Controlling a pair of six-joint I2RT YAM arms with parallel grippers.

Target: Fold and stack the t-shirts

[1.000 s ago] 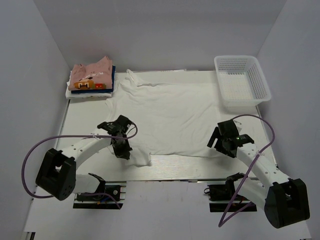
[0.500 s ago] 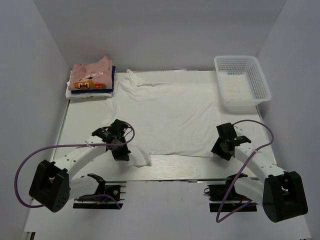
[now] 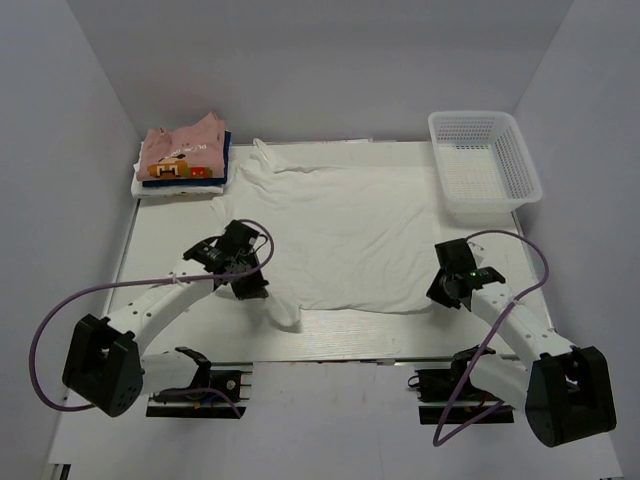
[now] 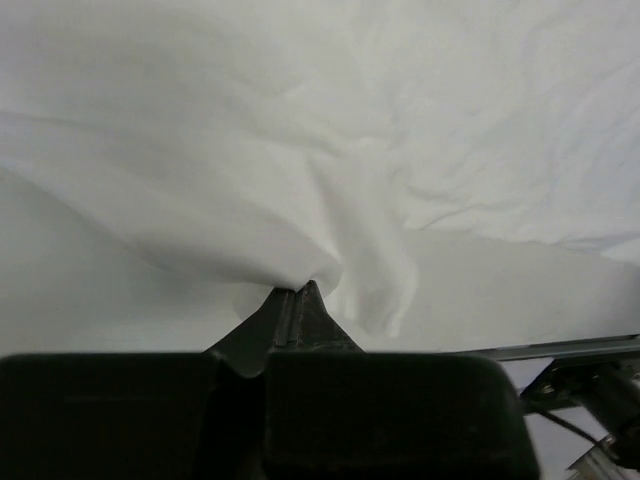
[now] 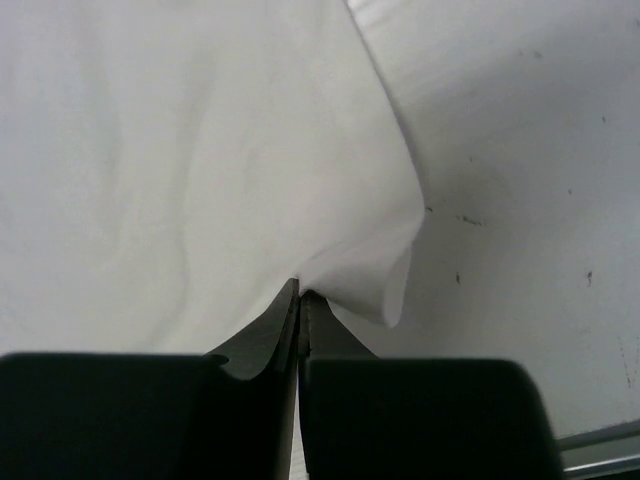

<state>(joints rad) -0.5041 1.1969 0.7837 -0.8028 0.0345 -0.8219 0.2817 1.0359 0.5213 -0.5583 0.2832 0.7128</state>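
A large plain white t-shirt (image 3: 345, 230) lies spread flat across the middle of the table. My left gripper (image 3: 252, 288) is shut on its near left corner, and the cloth bunches at the fingertips (image 4: 300, 290). My right gripper (image 3: 447, 290) is shut on the shirt's near right corner, where the hem (image 5: 385, 290) curls over the closed jaws. A stack of folded t-shirts (image 3: 182, 160) sits at the far left, a pink one on top over dark blue and white ones.
A white plastic mesh basket (image 3: 484, 160) stands at the far right corner. The table's metal front edge (image 3: 370, 340) runs just below the shirt's hem. Purple cables loop from both arms.
The right gripper has closed on the shirt's near right corner. The left gripper, still shut on the cloth, has moved slightly away from the front edge, drawing the left corner with it.
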